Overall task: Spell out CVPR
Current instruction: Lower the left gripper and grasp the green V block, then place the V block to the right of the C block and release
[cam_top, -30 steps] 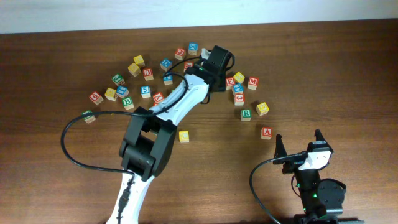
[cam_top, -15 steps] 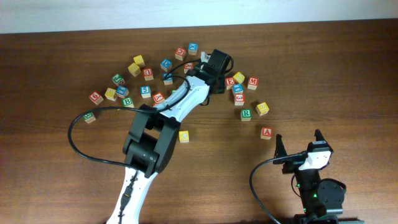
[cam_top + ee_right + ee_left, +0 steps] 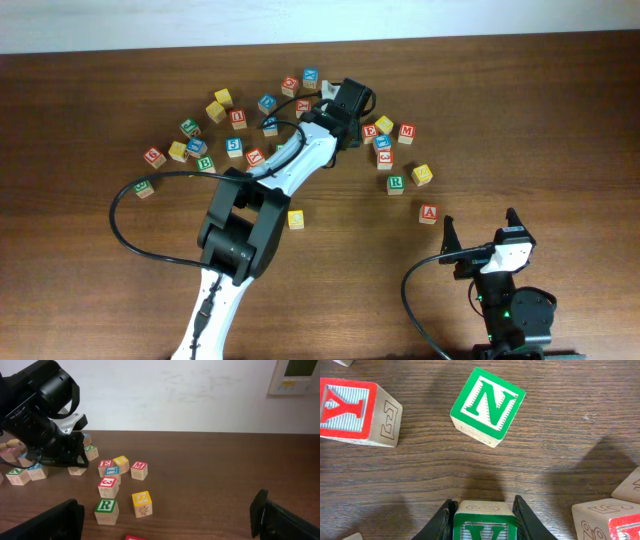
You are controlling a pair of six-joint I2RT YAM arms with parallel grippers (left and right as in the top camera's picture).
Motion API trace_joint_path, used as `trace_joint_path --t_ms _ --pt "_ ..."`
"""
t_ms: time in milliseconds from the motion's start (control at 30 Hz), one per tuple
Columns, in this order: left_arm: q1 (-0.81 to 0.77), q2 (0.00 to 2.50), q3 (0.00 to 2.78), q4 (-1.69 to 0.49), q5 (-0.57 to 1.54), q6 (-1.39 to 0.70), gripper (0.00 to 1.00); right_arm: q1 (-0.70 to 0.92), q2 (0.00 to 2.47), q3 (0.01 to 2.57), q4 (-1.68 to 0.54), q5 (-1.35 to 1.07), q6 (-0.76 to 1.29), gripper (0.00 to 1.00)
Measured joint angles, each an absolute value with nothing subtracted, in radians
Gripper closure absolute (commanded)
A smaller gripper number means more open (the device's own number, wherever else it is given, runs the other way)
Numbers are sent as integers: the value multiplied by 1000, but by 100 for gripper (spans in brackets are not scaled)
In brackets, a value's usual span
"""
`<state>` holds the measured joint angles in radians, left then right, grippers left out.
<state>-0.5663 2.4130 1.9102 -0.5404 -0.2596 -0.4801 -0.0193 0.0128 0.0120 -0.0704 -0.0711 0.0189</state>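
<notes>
Inside left end effector (image 3: 484,506) (touching) sits green V (image 3: 485,528).

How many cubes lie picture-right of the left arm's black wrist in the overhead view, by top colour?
red cubes: 4
yellow cubes: 2
blue cube: 1
green R cube: 1
Total: 8
</notes>
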Motion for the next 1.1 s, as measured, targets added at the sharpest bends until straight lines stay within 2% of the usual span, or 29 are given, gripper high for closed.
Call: trace_joint_path --t_ms 333,467,633,900,1100 --pt "-566 2394 1922 -674 -264 -480 75 -19 13 12 -70 -71 19 2" --pt "-566 2303 1921 -764 -204 -480 76 -19 13 12 -70 -71 19 2" --pt "-566 2111 1922 -955 -117 -480 76 -19 13 12 -70 -71 19 2" --pt "-566 2018 1921 -1266 -85 -480 78 -19 13 12 -70 -71 18 2" --pt "-567 2013 1797 -1228 -33 -495 78 -19 13 12 -70 -71 18 2"
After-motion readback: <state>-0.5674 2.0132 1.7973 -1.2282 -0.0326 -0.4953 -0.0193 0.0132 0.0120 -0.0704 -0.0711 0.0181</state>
